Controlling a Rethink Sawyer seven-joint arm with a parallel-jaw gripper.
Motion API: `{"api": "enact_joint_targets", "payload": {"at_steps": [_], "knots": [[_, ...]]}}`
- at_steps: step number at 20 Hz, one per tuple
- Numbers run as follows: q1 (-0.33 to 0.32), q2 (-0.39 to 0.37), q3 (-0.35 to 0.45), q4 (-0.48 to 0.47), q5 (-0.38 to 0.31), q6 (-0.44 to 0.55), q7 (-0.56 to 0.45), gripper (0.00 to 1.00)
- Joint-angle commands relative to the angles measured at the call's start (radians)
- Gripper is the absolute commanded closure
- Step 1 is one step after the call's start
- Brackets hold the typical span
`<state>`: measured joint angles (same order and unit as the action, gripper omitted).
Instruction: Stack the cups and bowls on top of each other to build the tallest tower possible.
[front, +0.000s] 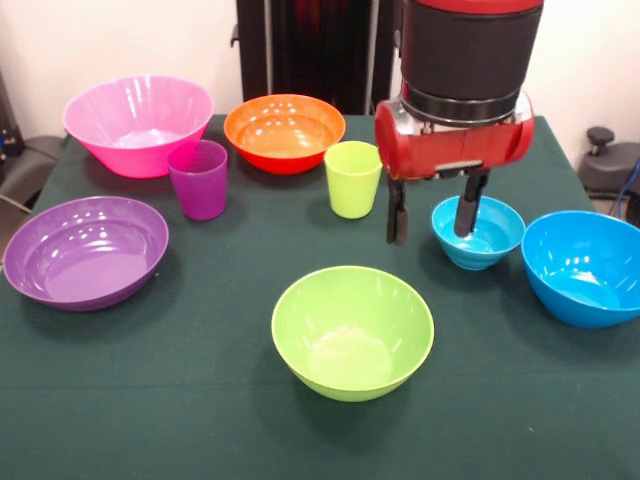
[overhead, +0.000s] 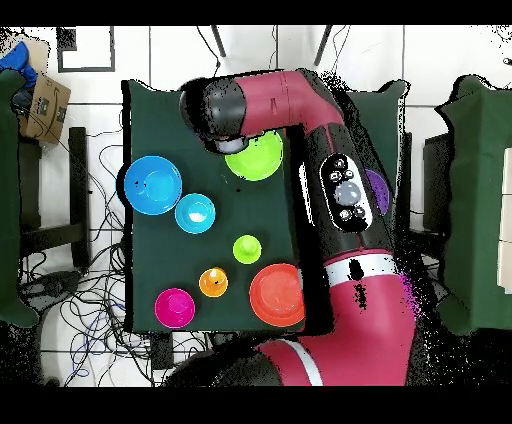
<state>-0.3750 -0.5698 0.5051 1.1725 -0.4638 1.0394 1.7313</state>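
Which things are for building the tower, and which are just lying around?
Tower: pink bowl, orange bowl, purple bowl, lime green bowl, light blue bowl, big blue bowl, purple cup, lime green cup.
Lying about: cardboard box, cables.

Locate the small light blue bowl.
In the front view, the small light blue bowl sits right of centre, between the lime green cup and the big blue bowl.

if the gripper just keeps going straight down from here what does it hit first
Most likely the lime green bowl. The gripper points straight down with its fingers apart: one finger sits near that bowl's rim, the other over bare tablecloth beside it. Depth is uncertain, so it may straddle the rim.
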Motion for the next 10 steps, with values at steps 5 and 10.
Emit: {"api": "enact_joint_targets", "payload": {"at_steps": [5, 10], "knots": [[0.060, -0.030, -0.205, 0.120, 0.003, -0.128, 0.426, 0.00], [0.059, -0.033, -0.228, 0.149, 0.011, -0.162, 0.443, 0.00]]}}
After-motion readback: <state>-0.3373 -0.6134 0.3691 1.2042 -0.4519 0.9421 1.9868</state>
